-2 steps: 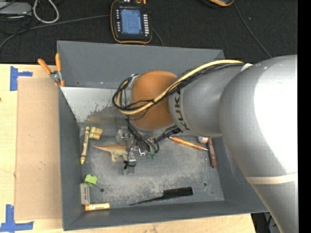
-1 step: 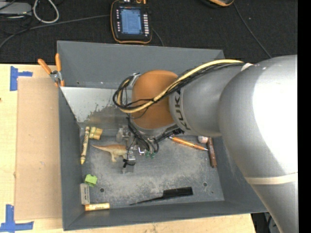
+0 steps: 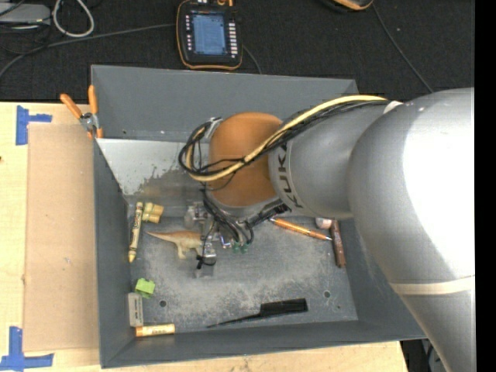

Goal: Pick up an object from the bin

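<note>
Left of the toy dinosaur (image 3: 180,241) lies a brass-coloured rod (image 3: 136,231) with a fitting at its top end. Below and left of the dinosaur sit a green block (image 3: 145,287) and a yellow marker (image 3: 155,330) (both well apart from it). The dinosaur, tan, lies flat on the floor of the bin (image 3: 232,103), its thin tail pointing left. The gripper (image 3: 206,258) stands at the dinosaur's right end, touching it or just beside it. Whether the pincer is wide, narrow or holding anything I cannot tell. Right of the dinosaur lies an orange pencil (image 3: 298,229), and below and right a black comb (image 3: 267,311).

My judgement is that the danger is a poor grip. If the pincer closes on the toy's narrow, uneven end, the dinosaur could twist free or get pushed aside instead of lifting.
</note>
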